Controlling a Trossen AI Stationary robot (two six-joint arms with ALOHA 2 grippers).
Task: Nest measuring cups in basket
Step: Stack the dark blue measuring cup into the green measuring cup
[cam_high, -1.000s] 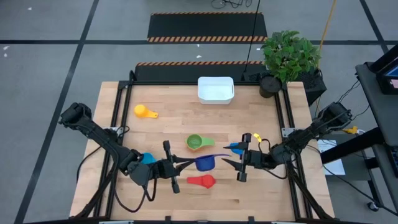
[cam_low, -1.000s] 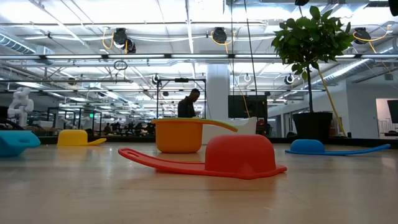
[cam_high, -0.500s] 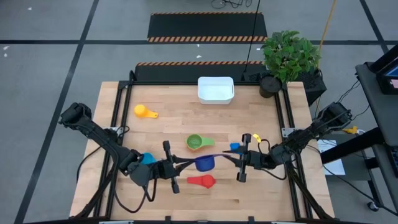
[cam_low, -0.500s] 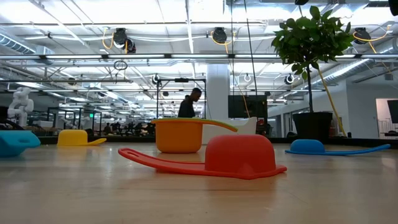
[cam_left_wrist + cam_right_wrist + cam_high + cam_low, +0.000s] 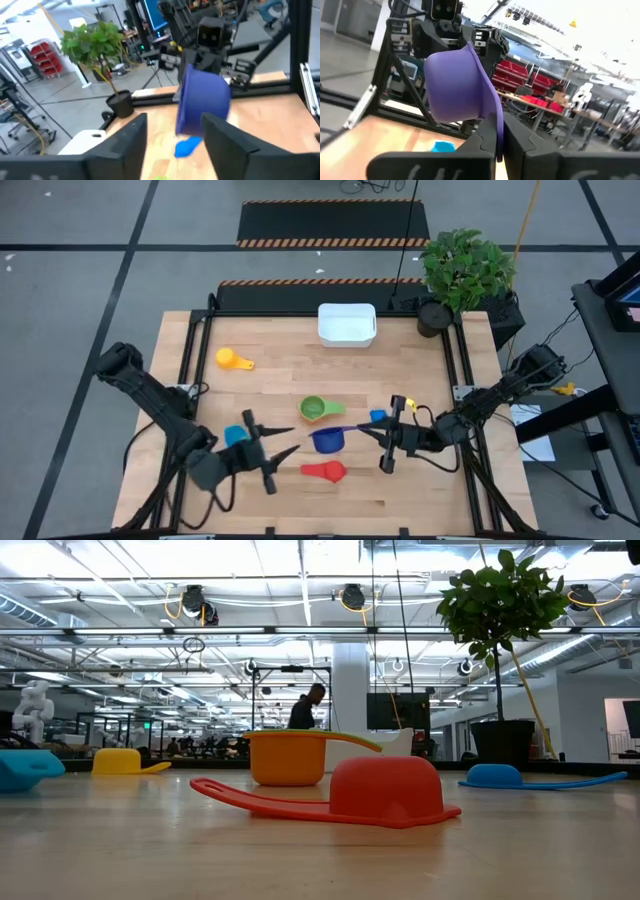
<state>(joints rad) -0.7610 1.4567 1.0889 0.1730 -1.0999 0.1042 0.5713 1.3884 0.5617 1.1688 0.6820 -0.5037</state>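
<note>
Wooden tabletop inside a black frame carries the cups, with a grey floor around it and a potted plant at its far right corner. At the middle of the near half, the dark blue cup is held off the surface by its flat handle, which is pinched edge-on between the closed fingers of the right gripper; the right wrist view shows the cup tilted on its side past those fingers. The left gripper sits just to the cup's left with its fingers spread apart and nothing between them; its wrist view looks past both fingers at the hanging cup.

Around it, a green cup lies just behind, a red cup lies upside down just in front, and a small blue cup rests beside the right gripper. A light blue cup lies near the left arm, and a yellow cup lies well apart toward the far left. From table height an orange cup stands behind the red one.

The white basket sits at the far edge, centre, with no cups in it. A person stands in the room beyond.
</note>
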